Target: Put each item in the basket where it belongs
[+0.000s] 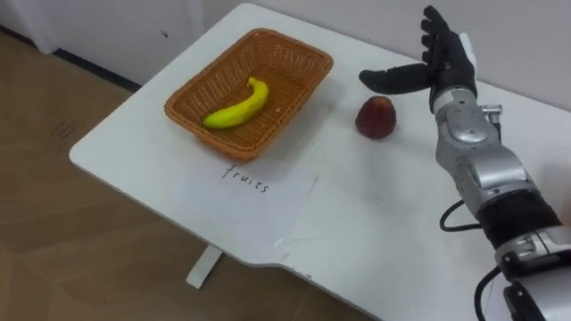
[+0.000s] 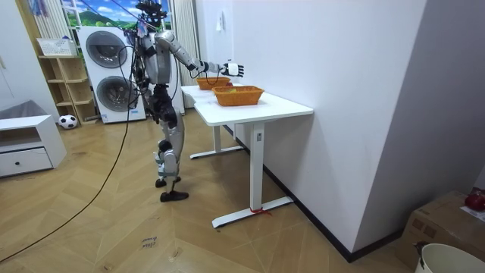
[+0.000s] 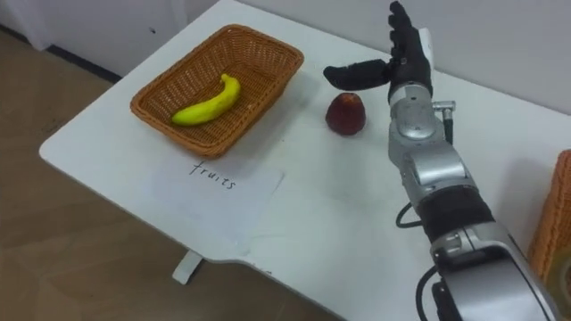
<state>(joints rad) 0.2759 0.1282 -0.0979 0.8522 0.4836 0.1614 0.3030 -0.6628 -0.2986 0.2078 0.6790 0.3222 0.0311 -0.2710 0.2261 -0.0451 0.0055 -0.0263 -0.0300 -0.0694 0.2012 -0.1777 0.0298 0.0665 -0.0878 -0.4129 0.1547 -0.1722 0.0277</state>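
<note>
1. Right hand (image 1: 451, 67): fingers (image 1: 434, 36) straight and spread, thumb out sideways, holding nothing.
2. It hovers just behind the red apple (image 1: 376, 117); the height gap is hard to judge.
3. The apple sits on the white table (image 1: 375, 223) beside the wicker basket (image 1: 308, 85), which holds a banana (image 1: 236, 107).
4. Advice: drop lower, wrap the apple's widest part, clear the rim.
5. The paper sheet (image 1: 259, 209) is handwritten "fruits".
</note>
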